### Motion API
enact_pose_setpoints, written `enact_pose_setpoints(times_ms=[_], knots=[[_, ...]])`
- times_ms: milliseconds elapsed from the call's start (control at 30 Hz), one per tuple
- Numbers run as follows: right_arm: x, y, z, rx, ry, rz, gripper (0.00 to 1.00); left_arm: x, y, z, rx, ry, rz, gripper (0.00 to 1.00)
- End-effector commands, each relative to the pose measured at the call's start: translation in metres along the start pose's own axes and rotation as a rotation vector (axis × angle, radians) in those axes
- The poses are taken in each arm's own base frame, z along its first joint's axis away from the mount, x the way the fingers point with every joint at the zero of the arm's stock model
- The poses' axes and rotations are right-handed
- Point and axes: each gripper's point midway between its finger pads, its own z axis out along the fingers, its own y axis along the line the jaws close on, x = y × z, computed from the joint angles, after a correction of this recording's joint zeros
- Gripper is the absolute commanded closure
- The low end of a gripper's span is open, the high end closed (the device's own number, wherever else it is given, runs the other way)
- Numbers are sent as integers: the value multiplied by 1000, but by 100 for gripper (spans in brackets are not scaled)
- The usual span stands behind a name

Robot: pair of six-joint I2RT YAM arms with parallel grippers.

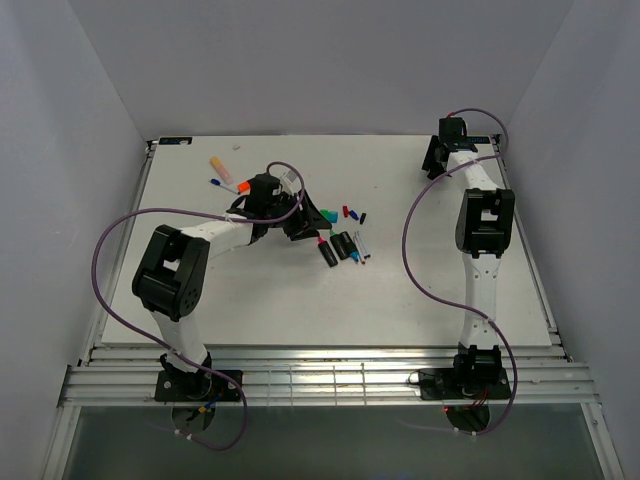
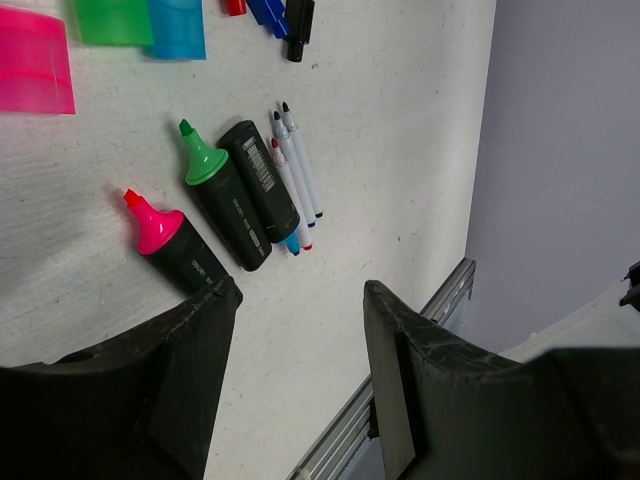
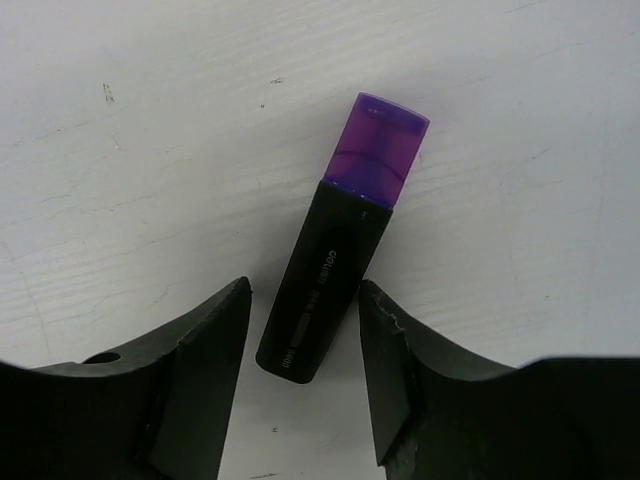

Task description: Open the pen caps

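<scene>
My left gripper (image 2: 300,300) is open and empty, hovering over bare table just beside a row of pens; it also shows in the top view (image 1: 305,220). The row holds an uncapped pink highlighter (image 2: 168,243), an uncapped green highlighter (image 2: 218,205), a black highlighter with a blue tip (image 2: 262,185) and thin pens (image 2: 297,172). Loose pink (image 2: 35,62), green (image 2: 112,20) and blue (image 2: 178,28) caps lie beyond them. My right gripper (image 3: 305,300) is open, its fingers on either side of a black highlighter (image 3: 325,275) with its purple cap (image 3: 375,150) on.
An orange-capped highlighter (image 1: 232,187), a pale orange pen (image 1: 217,164) and a thin blue pen (image 1: 215,183) lie at the back left. Small red and blue caps (image 1: 350,212) lie by the pen cluster. The right arm (image 1: 485,215) stretches to the far right corner.
</scene>
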Motion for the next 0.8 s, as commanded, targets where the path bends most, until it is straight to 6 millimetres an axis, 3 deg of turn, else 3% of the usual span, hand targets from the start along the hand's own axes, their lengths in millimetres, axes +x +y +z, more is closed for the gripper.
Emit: enact_pose_setpoints(times_ms=[0,33,67,200,367,433,467,500,533,567,600,633,667,700,733,767], knots=[[-4,9,0,-56,4,39,48,0,-4,-1,26,0,13,36],[-3,11,0,-67,9,46,51,1,-3,-1,25,2,13,36],[-5,-6,2,-51,11,70,54,2,-1,0,21,4,11,36],[-2,-4,0,-69,23,83,65,6,3,-1,12,9,7,36],[-1,-4,-10,-78,32,94,90,6,1,-5,14,6,11,36],[9,-5,-14,-83,57,98,92,5,-3,-8,14,-1,14,36],[-4,-2,-26,-104,21,102,92,5,-4,-9,17,-4,17,36],[-5,1,-33,-120,12,106,92,3,-6,-10,18,-7,17,36],[21,0,-33,-136,65,107,92,3,-9,-13,18,-9,18,36],[23,3,-42,-155,58,109,92,2,-10,-14,18,-11,19,36],[-4,9,-66,-193,-37,116,92,2,-11,-15,18,-15,20,36],[37,12,-69,-226,37,123,92,1,-13,-17,18,-17,21,36],[41,16,-81,-249,19,128,92,1,-16,-19,24,-19,25,36],[13,24,-111,-303,-94,130,92,1,-17,-20,27,-20,27,36],[27,44,-125,-352,-86,106,92,2,-17,-21,26,-19,26,35],[55,45,-131,-361,-51,108,92,2,-19,-22,32,-20,28,34]])
